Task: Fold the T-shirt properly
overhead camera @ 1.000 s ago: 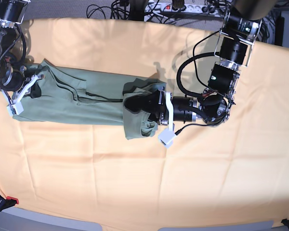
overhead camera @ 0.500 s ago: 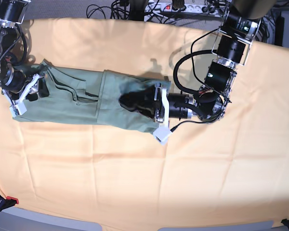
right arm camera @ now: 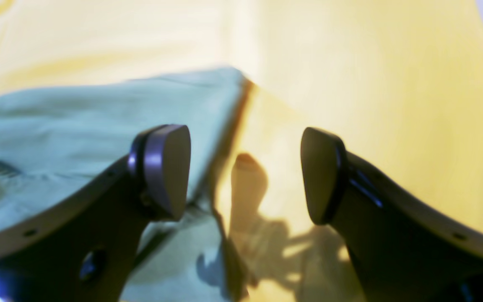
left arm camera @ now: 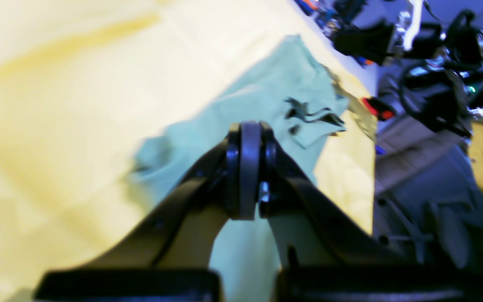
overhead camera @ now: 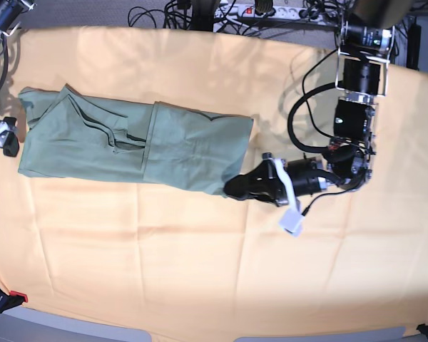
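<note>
T-shirt (overhead camera: 135, 146) flat on yellow-orange cloth (overhead camera: 200, 263)

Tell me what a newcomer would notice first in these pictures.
The green T-shirt lies as a long folded strip across the upper left of the yellow-orange cloth. The left gripper is shut just off the shirt's lower right corner, and the right gripper stands open by the shirt's edge.

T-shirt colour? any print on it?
Plain sage green, no print visible. The T-shirt shows best in the base view, against the yellow-orange cloth.
</note>
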